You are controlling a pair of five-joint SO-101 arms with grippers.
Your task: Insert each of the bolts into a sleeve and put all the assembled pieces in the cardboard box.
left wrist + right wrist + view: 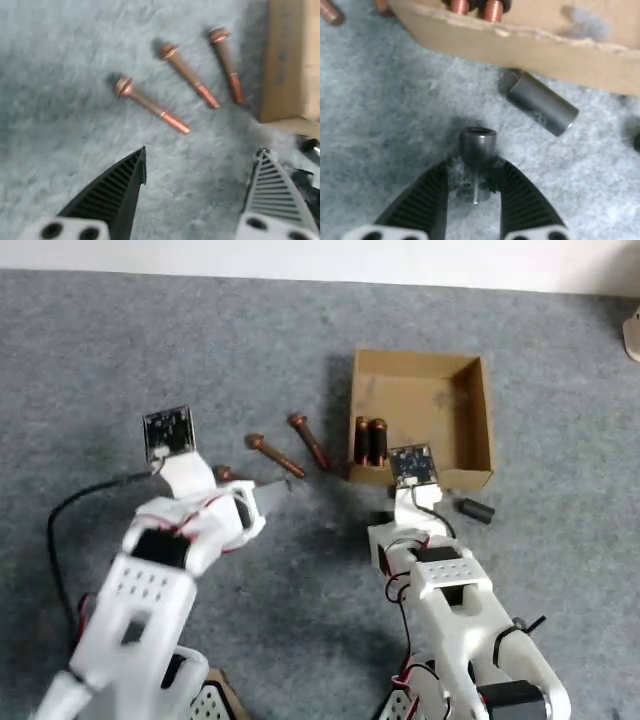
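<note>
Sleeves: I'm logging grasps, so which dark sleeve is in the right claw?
The sleeve held in the right claw, open end showing. The other sleeve lies loose on the carpet beside the cardboard box.

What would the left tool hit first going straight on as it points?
Probably the nearest bolt, near its threaded end, on the carpet ahead of the open left tool; depth is unclear.

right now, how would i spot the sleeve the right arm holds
Find the cardboard box; two dark sleeves sit just outside its near wall. The held sleeve is pinched in the right gripper; the loose sleeve lies free.
</note>
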